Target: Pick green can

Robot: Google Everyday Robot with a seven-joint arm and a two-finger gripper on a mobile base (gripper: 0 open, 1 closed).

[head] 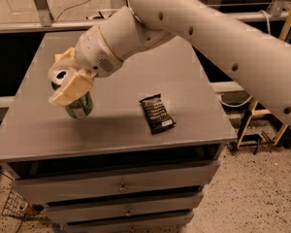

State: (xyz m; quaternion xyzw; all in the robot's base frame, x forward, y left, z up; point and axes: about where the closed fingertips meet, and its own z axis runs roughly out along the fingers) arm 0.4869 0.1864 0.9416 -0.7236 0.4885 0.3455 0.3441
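Evidently green can (79, 107) tilted, clamped within gripper (63, 79) jaws

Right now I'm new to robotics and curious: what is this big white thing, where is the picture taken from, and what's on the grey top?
The white thing is a robot's single arm, reaching in from the right. At its end is a cream two-finger gripper, over the left part of a grey drawer cabinet. There is only one picture, looking down at the cabinet from its front; where the camera is mounted is not known. The gripper's fingers are closed on a green can, which is tilted. A black snack wrapper lies flat near the middle of the top, apart from the can.
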